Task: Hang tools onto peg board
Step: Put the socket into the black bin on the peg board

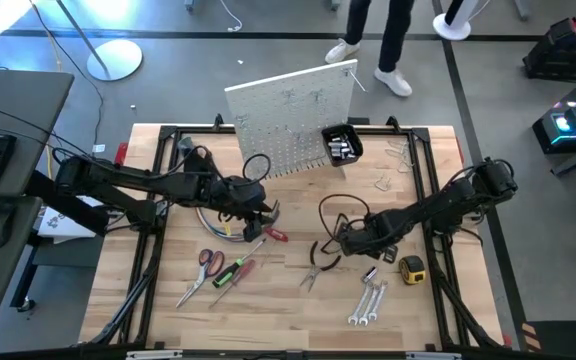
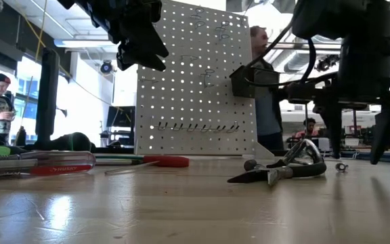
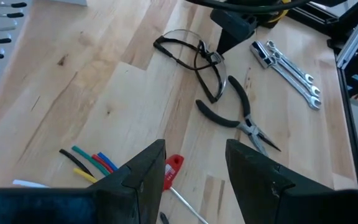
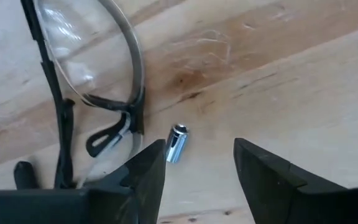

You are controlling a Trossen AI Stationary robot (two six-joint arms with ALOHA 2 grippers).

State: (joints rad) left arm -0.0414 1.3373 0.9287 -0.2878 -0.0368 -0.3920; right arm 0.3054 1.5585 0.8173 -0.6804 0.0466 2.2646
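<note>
The white peg board (image 1: 293, 115) stands tilted at the table's far edge, with a black bin (image 1: 342, 143) on it. Tools lie flat on the table: red-handled scissors (image 1: 208, 262), screwdrivers (image 1: 234, 272), black-handled pliers (image 3: 236, 117), wrenches (image 1: 368, 302) and a yellow tape measure (image 1: 411, 268). My right gripper (image 4: 197, 168) points down, open, just above a small silver cylinder (image 4: 176, 143) beside clear safety glasses (image 4: 92, 81). My left gripper (image 3: 194, 177) hangs open and holds nothing, above a small red-handled tool (image 3: 174, 167).
A curved bundle of coloured cables (image 3: 92, 163) lies under the left arm. A black metal frame (image 1: 438, 190) runs around the table. Loose metal clips (image 1: 396, 155) lie at the far right. People stand in the room beyond the board.
</note>
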